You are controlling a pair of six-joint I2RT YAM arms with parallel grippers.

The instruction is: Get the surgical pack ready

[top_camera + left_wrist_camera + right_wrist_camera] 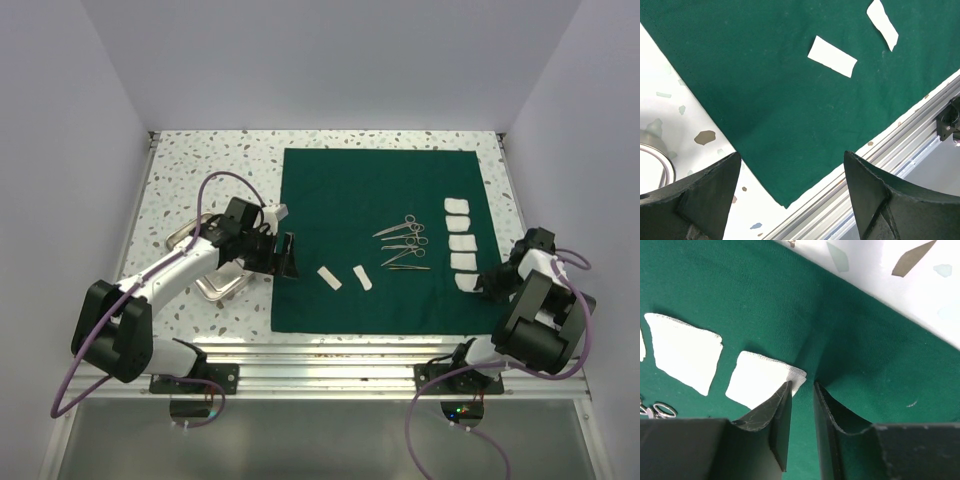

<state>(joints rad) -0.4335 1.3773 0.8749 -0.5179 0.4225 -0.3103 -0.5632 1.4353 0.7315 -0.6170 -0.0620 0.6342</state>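
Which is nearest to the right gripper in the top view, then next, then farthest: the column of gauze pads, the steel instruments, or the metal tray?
Measured from the right gripper:
1. Gauze pads: column at the drape's right side; the lowest pad sits right at the jaws.
2. Steel instruments: cluster mid-drape, farther left.
3. Metal tray: off the drape's left edge, under the left arm.

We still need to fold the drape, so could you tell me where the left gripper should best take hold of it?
Probably the near-left corner of the green drape. It lies flat and bare beside the open left gripper; come from the table side, sliding one finger under the edge.
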